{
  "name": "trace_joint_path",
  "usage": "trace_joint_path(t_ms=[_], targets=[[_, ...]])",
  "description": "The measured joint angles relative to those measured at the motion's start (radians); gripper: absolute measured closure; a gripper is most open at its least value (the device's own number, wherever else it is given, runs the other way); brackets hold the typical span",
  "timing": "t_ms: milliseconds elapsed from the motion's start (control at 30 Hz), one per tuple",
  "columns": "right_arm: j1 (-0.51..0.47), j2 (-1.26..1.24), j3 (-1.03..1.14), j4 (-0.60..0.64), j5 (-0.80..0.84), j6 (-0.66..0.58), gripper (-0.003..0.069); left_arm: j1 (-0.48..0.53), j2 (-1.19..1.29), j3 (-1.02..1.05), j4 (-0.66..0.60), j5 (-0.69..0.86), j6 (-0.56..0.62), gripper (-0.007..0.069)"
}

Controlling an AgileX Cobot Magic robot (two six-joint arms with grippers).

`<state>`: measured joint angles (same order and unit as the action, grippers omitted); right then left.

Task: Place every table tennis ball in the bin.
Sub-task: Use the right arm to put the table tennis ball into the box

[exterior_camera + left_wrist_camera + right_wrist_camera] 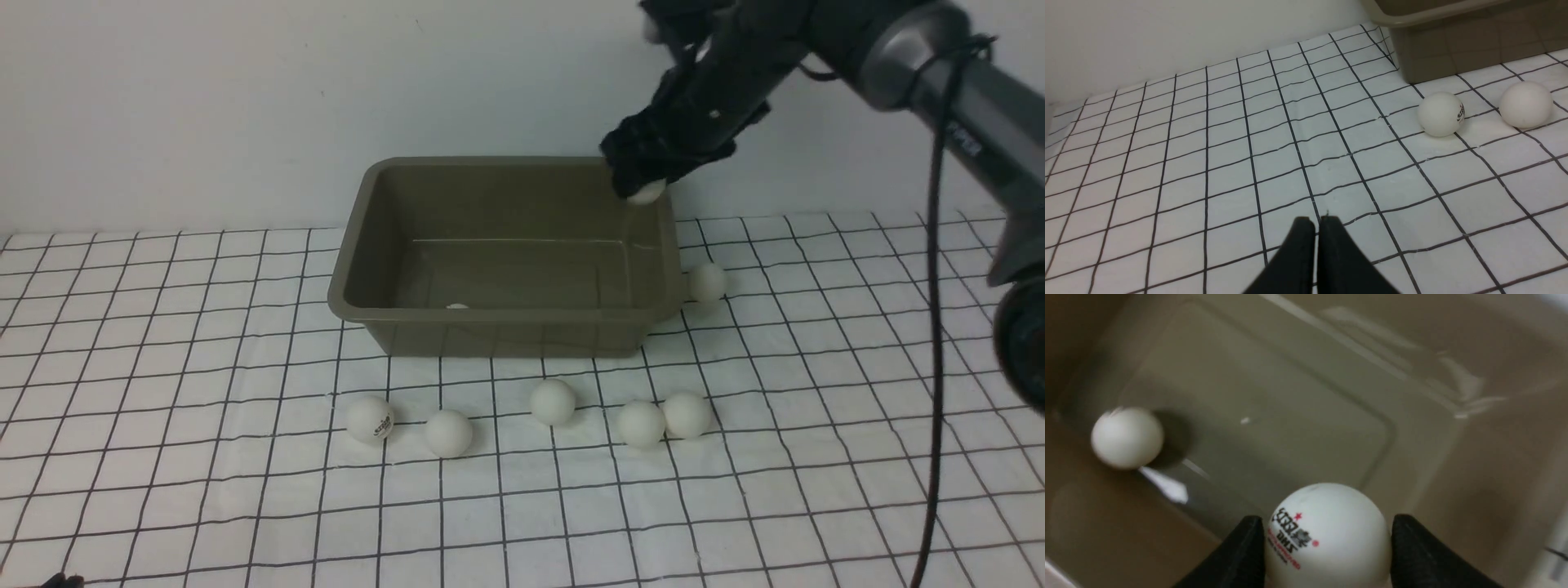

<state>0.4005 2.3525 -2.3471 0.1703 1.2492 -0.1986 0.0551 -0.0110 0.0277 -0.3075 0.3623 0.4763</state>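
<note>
Front view has the right claw (643,181) poised above the far right corner of the olive-grey bin (506,335), gripping a table tennis ball (649,193) just over the rim. Right wrist view confirms the grip: its two black fingers (1241,551) are parted only by the ball's width and press its sides. The bin floor lies directly beneath, so letting go should drop the ball inside rather than onto the rim. I judge this to be the release step.

One ball in the bin (1126,437) rests by the near wall, barely peeking over it in the front view. Six loose balls lie on the checked tabletop (163,327). Five form a rough row before the bin's near wall, from the logo ball (370,419) to the rightmost ball (687,414). A side ball (707,282) sits just beside the bin's right wall.

The left claw (1316,223) is closed on nothing, held well above the tabletop and well away from the bin, apparently parked clear of the right arm's work.
</note>
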Motion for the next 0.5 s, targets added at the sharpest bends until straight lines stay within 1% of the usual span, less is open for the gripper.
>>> trace_joint_path(t_ms=[100, 233, 300, 333, 500], targets=[[0.04, 0.027, 0.001, -0.021, 0.005, -0.003, 0.0298, 0.0, 0.0, 0.0, 0.0, 0.0, 0.0, 0.0629], [0.046, 0.046, 0.001, -0.037, 0.004, -0.003, 0.0296, 0.0, 0.0, 0.0, 0.0, 0.0, 0.0, 0.0629], [0.046, 0.052, 0.001, -0.039, 0.003, -0.003, 0.0284, 0.0, 0.0, 0.0, 0.0, 0.0, 0.0, 0.0629], [0.046, 0.056, 0.001, -0.041, 0.003, -0.003, 0.0277, 0.0, 0.0, 0.0, 0.0, 0.0, 0.0, 0.0629], [0.046, 0.076, 0.001, -0.038, 0.003, -0.003, 0.0195, 0.0, 0.0, 0.0, 0.0, 0.0, 0.0, 0.0629]])
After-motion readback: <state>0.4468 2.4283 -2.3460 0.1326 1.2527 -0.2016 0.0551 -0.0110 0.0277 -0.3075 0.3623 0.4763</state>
